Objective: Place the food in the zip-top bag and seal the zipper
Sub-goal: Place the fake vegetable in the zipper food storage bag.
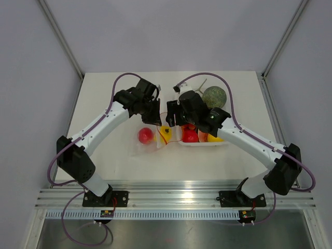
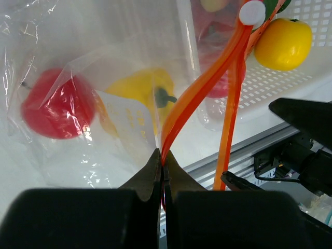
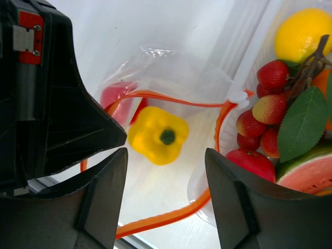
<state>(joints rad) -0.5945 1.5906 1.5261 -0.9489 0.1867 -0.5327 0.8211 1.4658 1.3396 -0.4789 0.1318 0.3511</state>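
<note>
While left end effector point(image 2: 162, 160) clamps zipper point(image 2: 207, 82) edge, right end effector point(image 3: 165, 155) gapes (zip-top bag point(image 3: 176, 72) open).

The left arm point(image 1: 104, 124) leaned out to its own side, elbow low and wide, then bent so that the forearm ran forward and inward toward the middle. The right arm point(image 1: 249, 139) mirrored it, elbow pushed out to the right and forearm angled inward. Both wrists were tipped downward and ended near each other, just apart, the two heads facing one another. The left jaws were pressed tight together, pinching the zipper point(image 2: 207, 88) between their tips. The right jaws stood wide apart, pointing down, and gripped nothing.
</note>
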